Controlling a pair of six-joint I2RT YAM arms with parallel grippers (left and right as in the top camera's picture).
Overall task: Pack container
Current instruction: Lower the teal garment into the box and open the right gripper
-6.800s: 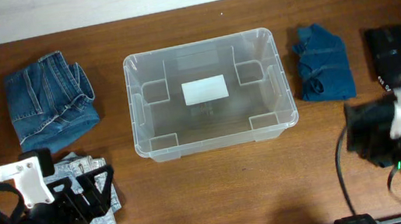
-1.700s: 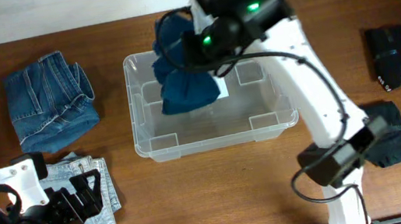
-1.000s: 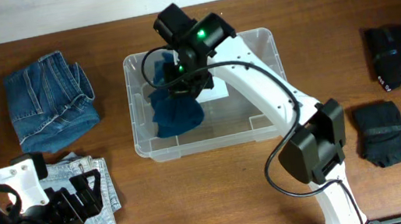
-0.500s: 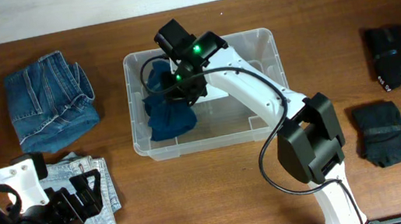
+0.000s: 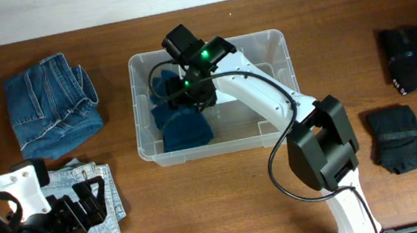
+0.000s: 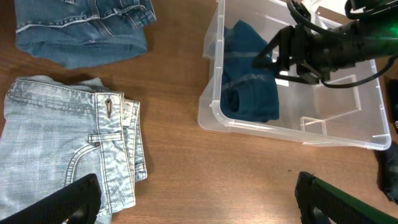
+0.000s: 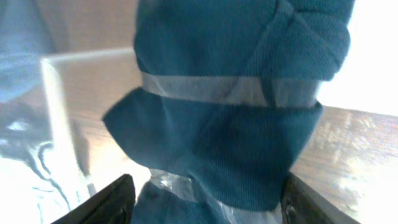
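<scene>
Here, the container (image 5: 277, 82) sits mid-table (image 5: 228, 195), its long axis running left to right in our overhead view. A teal folded garment (image 5: 183, 124) lies in its left end, against the wall. The bin's right half shows bare.

Directly above that garment we find the right gripper (image 7: 208, 199), reaching in from over the rim. In its wrist view the fingers stand wide apart to either side of the cloth and do not appear to pinch it.

The left gripper (image 6: 199, 205) hangs well apart from the bin, toward the near left corner, its jaws spread wide and holding nothing. It hovers over the light denim jeans (image 6: 68, 149), so the container lies ahead of it and to its right.

Beyond those jeans, a darker denim pair (image 5: 52, 106) lies folded at the far left. Two dark folded pieces (image 5: 409, 60) rest at the right edge.

We judge the right arm nearer the bin and the dark pieces, and the left arm nearer the denim. Any next item would best go in along the bin's length, into the open right half.
</scene>
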